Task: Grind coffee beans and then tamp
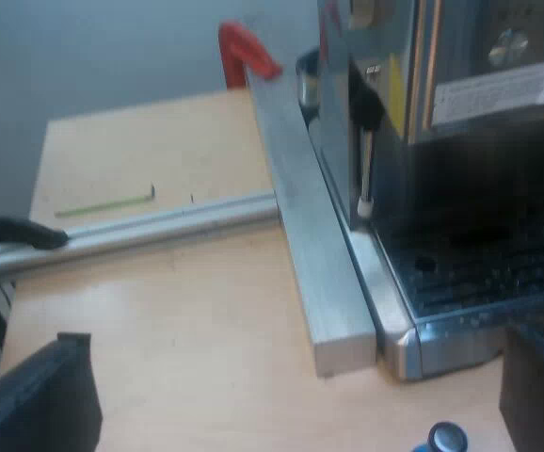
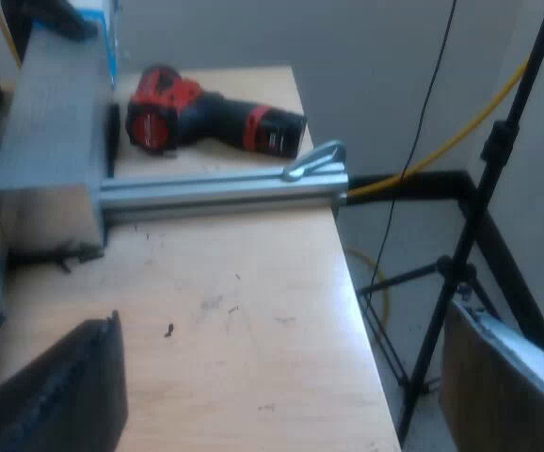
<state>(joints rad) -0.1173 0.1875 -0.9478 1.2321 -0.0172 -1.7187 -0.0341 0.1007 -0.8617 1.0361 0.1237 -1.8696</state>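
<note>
The espresso machine (image 1: 460, 141) stands on a wooden table (image 1: 178, 320), with its steam wand (image 1: 364, 160) and dark drip tray (image 1: 479, 264) facing me. A small blue piece with a round shiny top, seemingly the tamper (image 1: 446, 438), sits on the table near the machine's front corner. My left gripper (image 1: 286, 405) is open above the table in front of the machine, with nothing between its fingers. My right gripper (image 2: 281, 395) is open too, over bare wood near the table's edge, with nothing in it.
Aluminium bars (image 1: 300, 217) lie along the machine's side and across the table. A red clamp (image 1: 244, 52) sits at the far end of one bar. A red and black power drill (image 2: 206, 122) lies beyond a bar (image 2: 216, 193). A black tripod stand (image 2: 460, 254) and yellow cable (image 2: 479, 122) are past the table edge.
</note>
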